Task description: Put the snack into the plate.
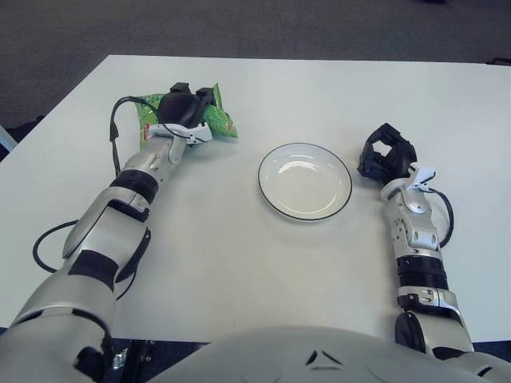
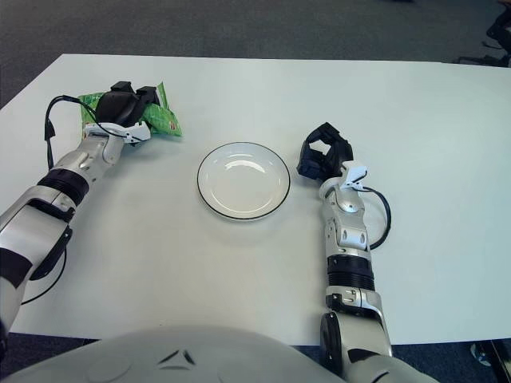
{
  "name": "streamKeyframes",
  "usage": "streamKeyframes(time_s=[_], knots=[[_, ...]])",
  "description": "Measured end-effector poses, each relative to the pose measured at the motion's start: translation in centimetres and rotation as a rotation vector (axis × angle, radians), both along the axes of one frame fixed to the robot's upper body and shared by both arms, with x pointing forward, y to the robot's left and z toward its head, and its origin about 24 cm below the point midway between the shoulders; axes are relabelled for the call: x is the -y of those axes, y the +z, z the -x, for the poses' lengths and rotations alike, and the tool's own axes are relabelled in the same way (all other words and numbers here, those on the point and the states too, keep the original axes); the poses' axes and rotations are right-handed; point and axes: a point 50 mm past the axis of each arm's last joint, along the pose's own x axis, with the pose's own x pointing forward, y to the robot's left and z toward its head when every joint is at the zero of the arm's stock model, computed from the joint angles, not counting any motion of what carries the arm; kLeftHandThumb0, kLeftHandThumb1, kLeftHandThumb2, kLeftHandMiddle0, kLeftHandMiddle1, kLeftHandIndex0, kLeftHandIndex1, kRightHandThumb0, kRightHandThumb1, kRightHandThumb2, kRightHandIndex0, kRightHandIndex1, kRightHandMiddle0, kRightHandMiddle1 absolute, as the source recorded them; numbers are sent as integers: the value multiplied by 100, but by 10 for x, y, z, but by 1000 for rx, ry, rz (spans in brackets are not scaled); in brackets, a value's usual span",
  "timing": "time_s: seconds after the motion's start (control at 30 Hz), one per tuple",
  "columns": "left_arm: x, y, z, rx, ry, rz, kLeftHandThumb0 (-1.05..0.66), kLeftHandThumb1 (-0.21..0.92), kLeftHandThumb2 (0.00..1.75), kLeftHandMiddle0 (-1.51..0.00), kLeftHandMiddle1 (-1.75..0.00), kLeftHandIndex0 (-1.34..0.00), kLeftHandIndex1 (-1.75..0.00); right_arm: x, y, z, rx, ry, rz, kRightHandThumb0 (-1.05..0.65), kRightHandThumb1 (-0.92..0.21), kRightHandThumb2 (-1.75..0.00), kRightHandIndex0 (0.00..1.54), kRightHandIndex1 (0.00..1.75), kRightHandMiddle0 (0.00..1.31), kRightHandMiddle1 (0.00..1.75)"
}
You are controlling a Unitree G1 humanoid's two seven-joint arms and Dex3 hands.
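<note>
A green snack bag (image 1: 219, 121) lies on the white table at the far left. My left hand (image 1: 190, 105) is on top of it, its black fingers curled over the bag's middle and far edge, hiding much of the bag. A white plate with a dark rim (image 1: 305, 187) stands empty at the table's centre, to the right of the bag and apart from it. My right hand (image 1: 386, 155) shows just right of the plate, with its fingers loosely curled and holding nothing.
The white table (image 1: 239, 271) stretches wide around the plate. Black cables loop beside my left forearm (image 1: 116, 136) and my right wrist (image 1: 445, 219). Dark carpet lies beyond the table's far edge.
</note>
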Motion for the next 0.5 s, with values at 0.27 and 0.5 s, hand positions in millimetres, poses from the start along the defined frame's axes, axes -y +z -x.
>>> streamKeyframes(time_s=[0.27,0.5], knots=[[10,28,7,131,-103,14,60,3,166,-85,-175,-117,-175,0,-2,-1,-9,5,-1,-50,-26,-138,133,175,66,175],[19,54,13,226,-148,46,61,3,167,-85,-175,-118,-175,0,-2,-2,-11,9,-1,-50,-26,-138,133,175,66,175]])
